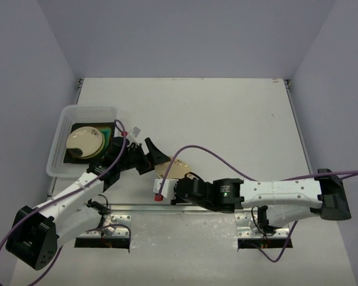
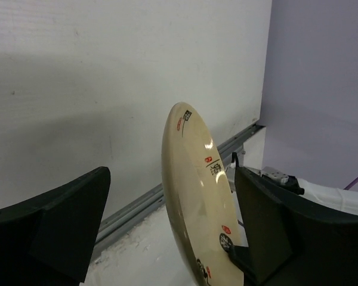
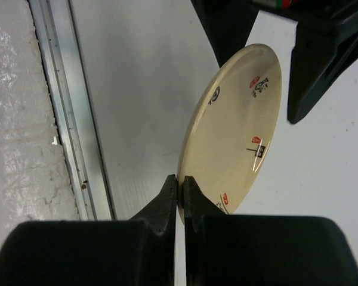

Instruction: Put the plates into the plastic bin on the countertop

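Note:
A cream round plate (image 1: 175, 171) with small red and black marks stands on edge above the white countertop (image 1: 227, 119). My right gripper (image 3: 180, 189) is shut on its near rim; the plate (image 3: 238, 131) rises away from the jaws. My left gripper (image 2: 167, 238) is open, with one black finger (image 2: 65, 220) left of the plate (image 2: 200, 202) and the other (image 2: 268, 226) close on its right. The plastic bin (image 1: 61, 128) sits at the left. It holds another cream plate (image 1: 83, 142) on top of a dark-rimmed square plate (image 1: 110, 130).
A metal rail (image 1: 185, 208) runs along the countertop's near edge, right under both grippers, and shows in the right wrist view (image 3: 59, 119). Purple cables loop over both arms. Grey walls close in the left, right and far sides.

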`<state>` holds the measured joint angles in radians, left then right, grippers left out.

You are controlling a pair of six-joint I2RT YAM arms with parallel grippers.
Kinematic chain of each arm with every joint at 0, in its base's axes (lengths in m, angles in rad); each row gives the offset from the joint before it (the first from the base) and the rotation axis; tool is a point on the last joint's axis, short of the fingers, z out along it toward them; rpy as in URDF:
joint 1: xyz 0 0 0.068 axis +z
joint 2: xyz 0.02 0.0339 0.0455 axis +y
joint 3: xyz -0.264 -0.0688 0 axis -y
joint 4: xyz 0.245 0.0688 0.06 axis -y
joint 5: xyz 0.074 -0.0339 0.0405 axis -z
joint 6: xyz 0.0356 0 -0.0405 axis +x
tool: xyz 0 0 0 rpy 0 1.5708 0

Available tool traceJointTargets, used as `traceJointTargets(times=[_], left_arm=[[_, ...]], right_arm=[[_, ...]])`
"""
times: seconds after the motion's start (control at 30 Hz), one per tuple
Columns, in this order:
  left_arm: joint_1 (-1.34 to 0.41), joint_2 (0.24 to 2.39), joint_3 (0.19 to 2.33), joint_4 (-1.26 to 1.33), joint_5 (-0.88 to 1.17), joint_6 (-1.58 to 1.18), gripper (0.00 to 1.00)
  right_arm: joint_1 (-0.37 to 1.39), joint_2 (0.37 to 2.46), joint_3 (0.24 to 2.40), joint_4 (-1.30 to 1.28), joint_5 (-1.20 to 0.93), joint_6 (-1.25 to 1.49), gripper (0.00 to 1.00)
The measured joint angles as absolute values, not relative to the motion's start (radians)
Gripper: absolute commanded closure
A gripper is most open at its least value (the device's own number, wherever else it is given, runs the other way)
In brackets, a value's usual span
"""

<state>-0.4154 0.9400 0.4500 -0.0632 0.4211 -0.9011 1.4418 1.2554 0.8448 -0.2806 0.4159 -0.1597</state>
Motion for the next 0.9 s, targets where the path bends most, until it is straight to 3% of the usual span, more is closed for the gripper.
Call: traceJointTargets(times=[0.1,0.17,0.27,0.37,0.4,0.57,0.6,0.7,0.9], left_arm=[[-0.444,0.958,0.45,-0.046,0.419,-0.909,0.82],[-0.453,0.96,0.45,-0.041,0.419,-0.909,1.0],[-0.455,0.955,0.463,-0.043,0.4,-0.93,1.0],[-0.458,0.926,0.482,-0.094,0.352,-0.905,1.0],[-0.458,0.917,0.49,-0.114,0.33,-0.896,1.0],[-0.416,0.884,0.607,-0.25,0.162,-0.838,1.0],[-0.388,0.881,0.642,-0.27,0.127,-0.827,1.0],[-0.211,0.884,0.735,-0.3,0.073,-0.797,1.0],[0.191,0.913,0.82,-0.325,-0.028,-0.785,0.99]], right_arm=[[1.449,1.294,0.884,-0.267,0.432,-0.188,1.0],[1.451,1.315,0.902,-0.264,0.442,-0.203,1.0],[1.458,1.342,0.91,-0.263,0.438,-0.221,0.99],[1.461,1.351,0.909,-0.246,0.457,-0.231,0.51],[1.461,1.351,0.908,-0.237,0.463,-0.232,0.41],[1.461,1.341,0.863,-0.192,0.505,-0.2,0.19],[1.459,1.335,0.85,-0.192,0.516,-0.189,0.19],[1.445,1.275,0.79,-0.197,0.53,-0.132,0.05],[1.346,1.117,0.747,-0.243,0.557,0.038,0.01]])
